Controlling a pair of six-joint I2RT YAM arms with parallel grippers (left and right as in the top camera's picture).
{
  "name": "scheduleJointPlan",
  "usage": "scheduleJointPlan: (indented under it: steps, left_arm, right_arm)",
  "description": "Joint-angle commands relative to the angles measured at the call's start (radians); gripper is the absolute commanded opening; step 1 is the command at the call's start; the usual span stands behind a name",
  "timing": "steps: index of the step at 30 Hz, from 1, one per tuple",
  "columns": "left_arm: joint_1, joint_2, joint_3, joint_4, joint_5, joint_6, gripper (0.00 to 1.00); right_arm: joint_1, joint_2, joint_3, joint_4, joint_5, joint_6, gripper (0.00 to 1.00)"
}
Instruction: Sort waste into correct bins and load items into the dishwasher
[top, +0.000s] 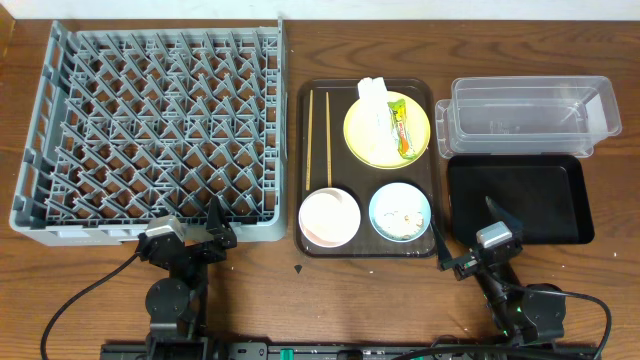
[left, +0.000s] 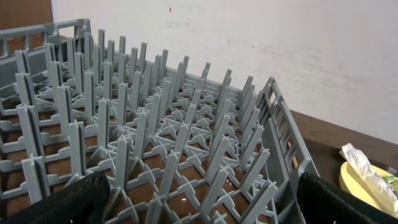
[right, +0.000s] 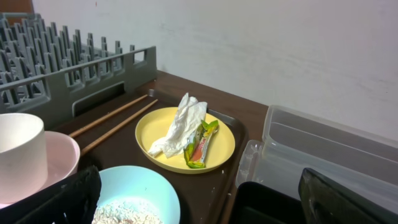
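The grey dish rack (top: 160, 130) fills the left side and the left wrist view (left: 155, 137). On the brown serving tray (top: 303, 150) lie two chopsticks (top: 318, 135), a yellow plate (top: 372, 140) bearing a white napkin (top: 372, 92) and a green-and-orange wrapper (top: 402, 128), a pinkish bowl (top: 349, 224) holding a white cup (top: 322, 215), and a light blue bowl (top: 379, 200) with rice scraps (top: 402, 216). The clear tub (top: 530, 115) and black tray (top: 530, 195) sit at the right. My left gripper (top: 218, 232) is open at the rack's near edge. My right gripper (top: 468, 232) is open beside the black tray.
The right wrist view shows the plate (right: 224, 140), napkin (right: 180, 124), wrapper (right: 200, 146), chopsticks (right: 112, 121), cup (right: 18, 149), blue bowl (right: 152, 186), tub (right: 323, 149) and black tray (right: 267, 202). A white wall stands behind the table.
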Motion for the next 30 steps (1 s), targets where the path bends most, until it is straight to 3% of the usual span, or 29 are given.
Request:
scheduleJointPlan:
  steps: [1,25,30]
  left_arm:
    - [-0.005,0.002,-0.016,-0.045,-0.012,0.006,0.96]
    - [-0.005,0.002,-0.016,-0.043,-0.005,0.006,0.97]
    - [-0.005,0.002,-0.016,-0.04,0.11,0.006,0.96]
  right_arm:
    - [-0.005,-0.008,-0.002,-0.004,0.006,-0.008,0.99]
    - [-0.005,-0.008,-0.002,0.023,-0.008,-0.006,0.99]
    - [-0.005,-0.008,-0.002,0.027,-0.031,0.016,0.99]
